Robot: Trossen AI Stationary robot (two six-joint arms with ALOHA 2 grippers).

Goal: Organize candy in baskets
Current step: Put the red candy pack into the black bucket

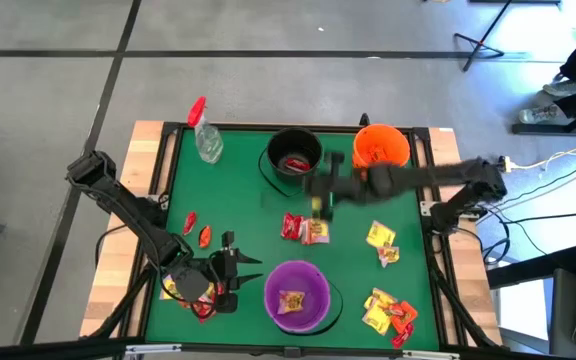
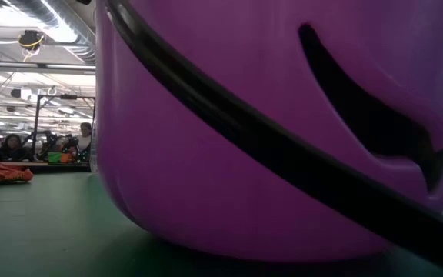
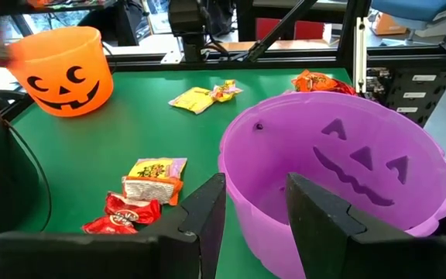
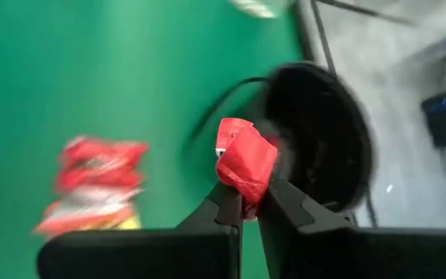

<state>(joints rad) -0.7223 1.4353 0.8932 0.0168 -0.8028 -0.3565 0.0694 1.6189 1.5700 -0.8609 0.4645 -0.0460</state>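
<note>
Right claw (image 4: 250, 203) clamping red candy (image 4: 246, 163)

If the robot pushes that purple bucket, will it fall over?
Probably not. The purple bucket sits upright on a wide flat base, so it would likely slide on the green table. It looks like thin, light plastic holding only one candy packet, so a high push might tip it.

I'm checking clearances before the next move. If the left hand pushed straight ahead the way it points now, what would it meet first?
Most likely the purple bucket: its wall sits just beyond the open left hand, straight ahead. How near it is can't be judged from the pictures.
</note>
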